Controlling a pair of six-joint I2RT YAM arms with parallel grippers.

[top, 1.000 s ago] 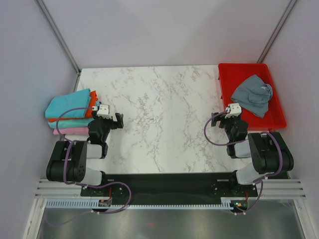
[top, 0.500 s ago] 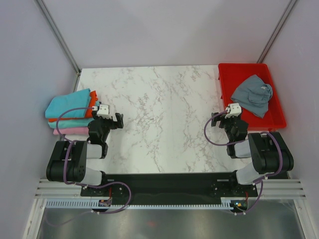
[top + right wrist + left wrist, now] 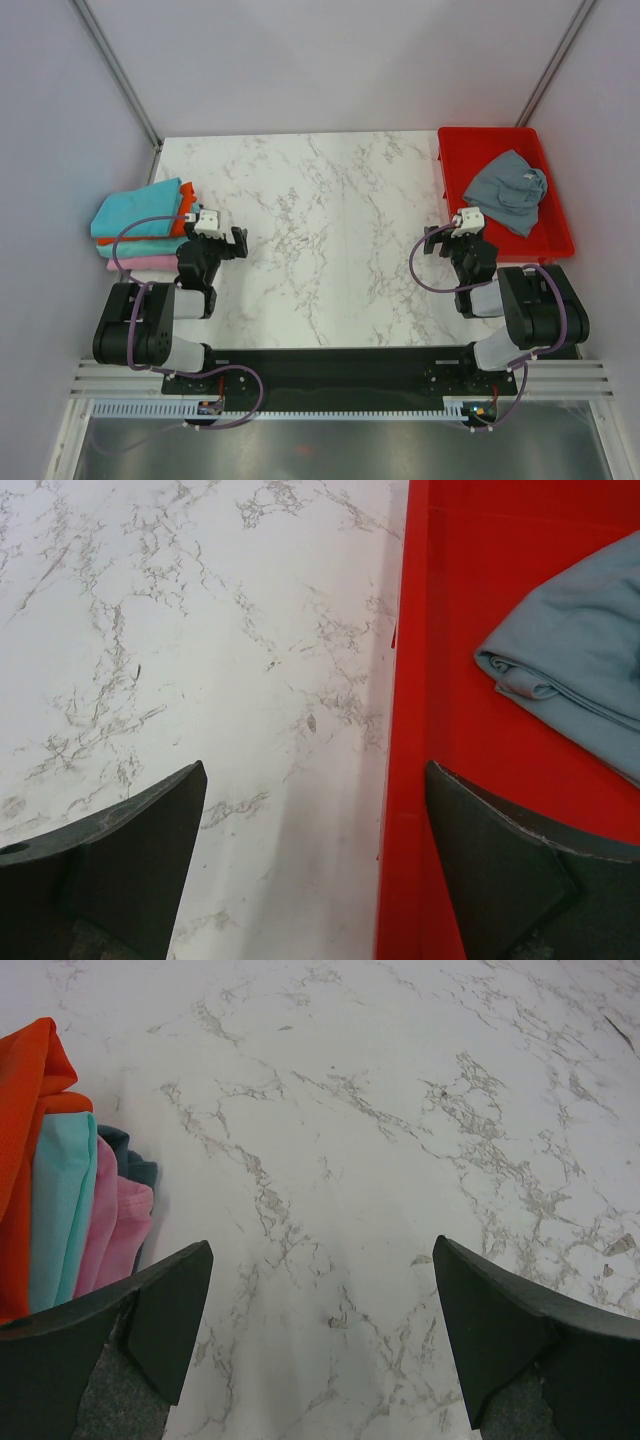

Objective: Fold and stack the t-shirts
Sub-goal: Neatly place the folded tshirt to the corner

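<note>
Stacked t-shirts [image 3: 60,1180] at left; wide-spread hand [image 3: 322,1248] above marble table [image 3: 400,1110]

I see a white worktop [image 3: 330,200] with grey marble veining, evenly lit, with only soft shadows on it. A plain pale lilac back wall [image 3: 330,60] closes it in, with matching panels on the left [image 3: 50,150] and right [image 3: 610,150]. A thin metal strut runs along each rear corner, left [image 3: 115,72] and right [image 3: 555,65]. Along the near edge lie a black base plate [image 3: 340,362], a white slotted cable duct [image 3: 340,408] and a dull grey surface [image 3: 340,450].
</note>
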